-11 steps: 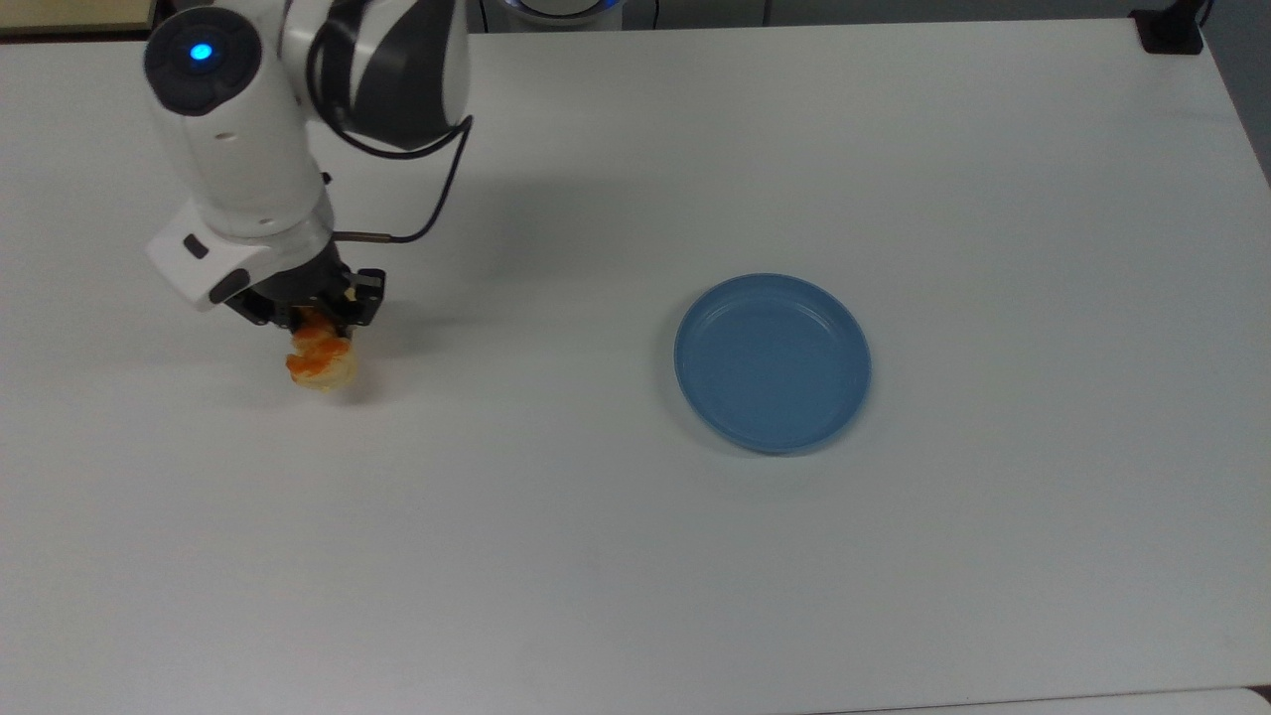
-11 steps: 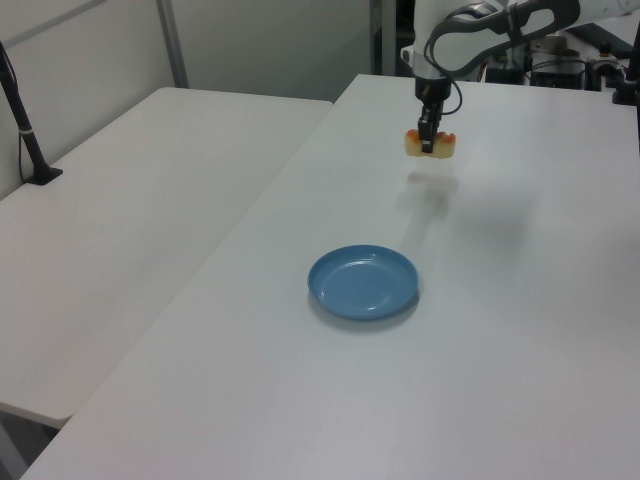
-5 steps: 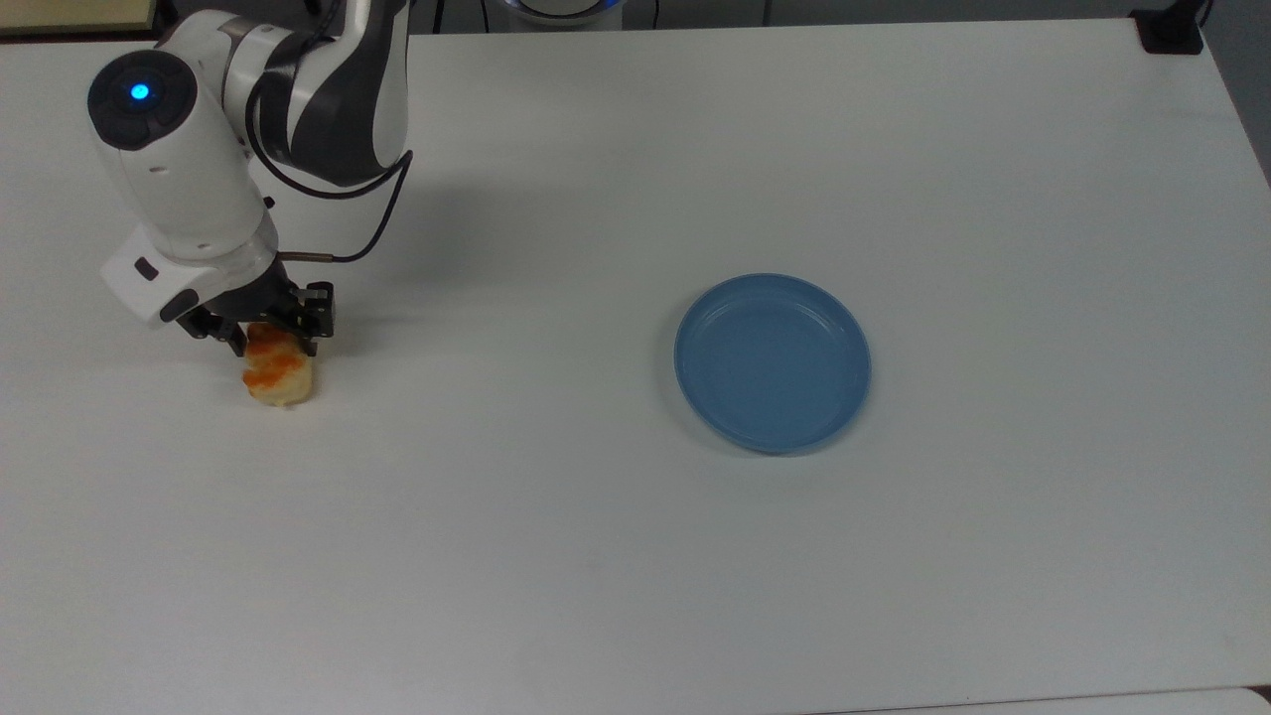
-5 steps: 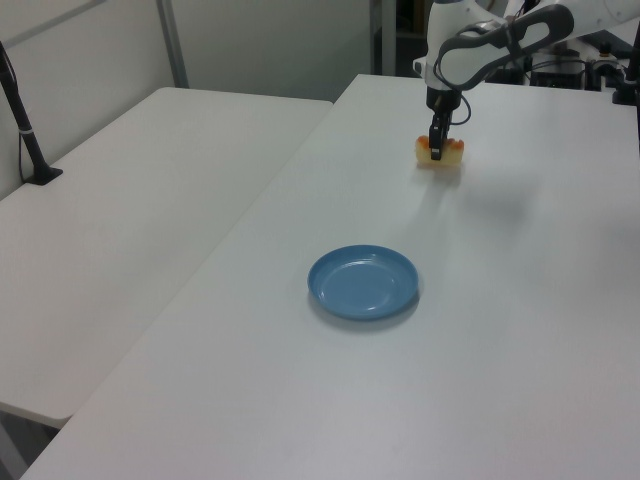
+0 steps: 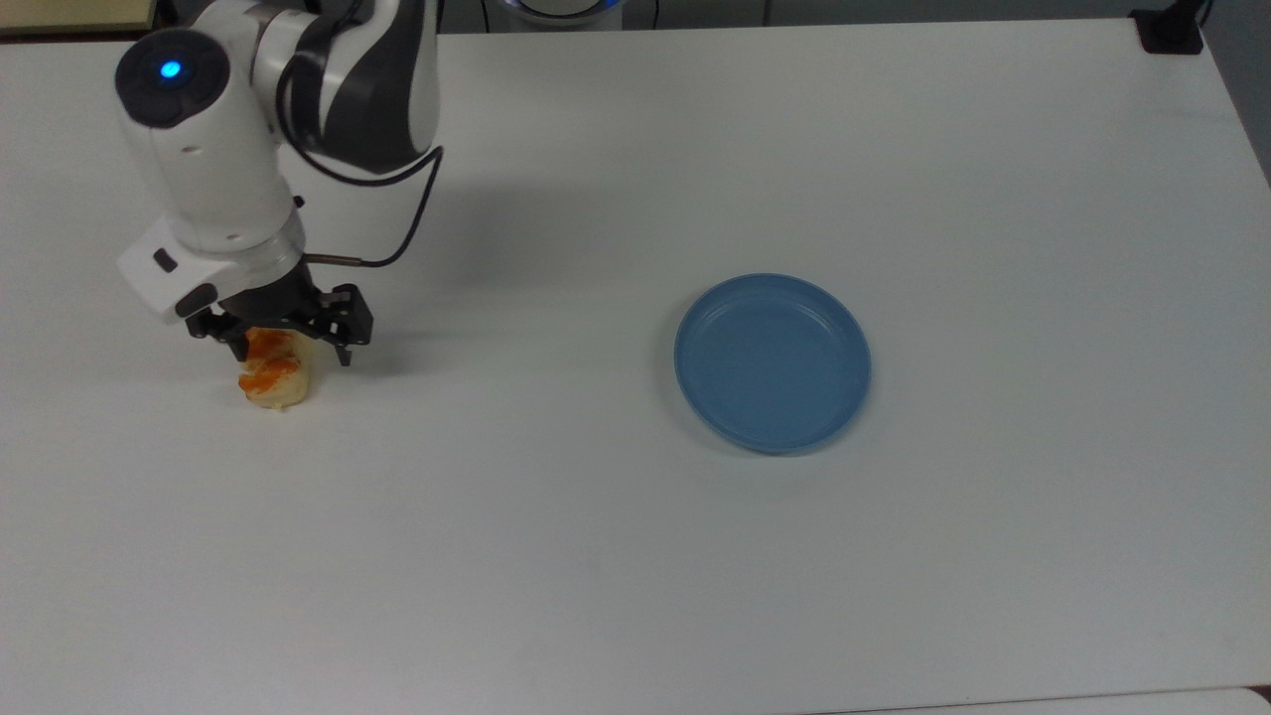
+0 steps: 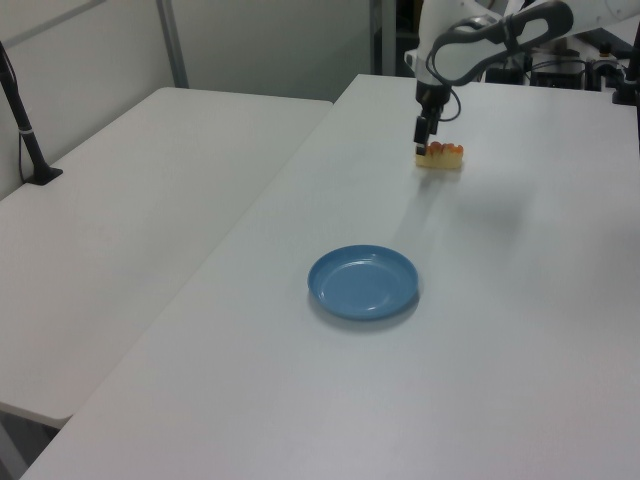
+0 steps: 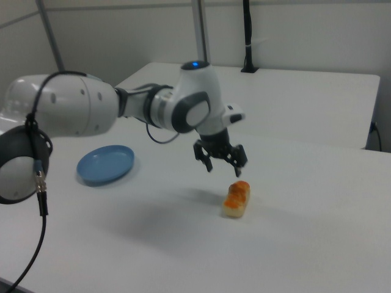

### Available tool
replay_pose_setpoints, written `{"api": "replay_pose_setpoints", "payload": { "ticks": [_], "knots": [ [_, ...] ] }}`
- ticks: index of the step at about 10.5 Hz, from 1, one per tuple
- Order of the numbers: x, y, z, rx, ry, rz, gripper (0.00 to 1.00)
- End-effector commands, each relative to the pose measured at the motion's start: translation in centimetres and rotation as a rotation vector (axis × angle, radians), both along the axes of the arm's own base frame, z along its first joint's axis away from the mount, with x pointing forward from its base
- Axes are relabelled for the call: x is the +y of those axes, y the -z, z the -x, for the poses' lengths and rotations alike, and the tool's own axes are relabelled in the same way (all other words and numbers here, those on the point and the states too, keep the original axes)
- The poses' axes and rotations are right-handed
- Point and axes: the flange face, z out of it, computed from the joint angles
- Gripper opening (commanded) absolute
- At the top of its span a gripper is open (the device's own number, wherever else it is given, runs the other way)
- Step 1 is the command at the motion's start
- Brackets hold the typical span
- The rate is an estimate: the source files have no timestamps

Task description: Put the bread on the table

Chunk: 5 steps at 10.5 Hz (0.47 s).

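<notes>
Bench (image 5: 635,576) noted as broad, white and matte, carrying a blue plate (image 5: 773,362) well apart from the work area. The arm (image 7: 91,113) is seen reaching over the top view's left part of the bench. End effector (image 7: 223,163) is held just above the bread (image 7: 236,199), fingers spread wide and nothing gripped; in the right view a clear gap is seen between fingertips and loaf. The bread (image 5: 270,370) is lying flat on the bench, orange-browned bumps up, near the top view's left edge and far from the plate. Step judged to be the release, with placement effectively done. Next move is judged to call for a straight upward retreat, fingers kept apart so the loaf is not nudged. Against half a second earlier: the fingers were then closed on the loaf at bench level; now they are parted and raised, loaf position nearly unchanged.
</notes>
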Motion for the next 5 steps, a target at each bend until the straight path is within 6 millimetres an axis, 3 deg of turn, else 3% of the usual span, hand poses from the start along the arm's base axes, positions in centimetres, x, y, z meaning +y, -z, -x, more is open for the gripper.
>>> {"api": "replay_pose_setpoints", "payload": {
  "ticks": [1,3,5],
  "knots": [
    [7.8,-8.1,1.6,0.014,0.036,-0.013,1.00],
    [13.8,-12.8,3.4,0.029,0.097,-0.026,1.00],
    [18.4,-17.0,6.1,0.063,0.151,-0.025,1.00]
  ]
}}
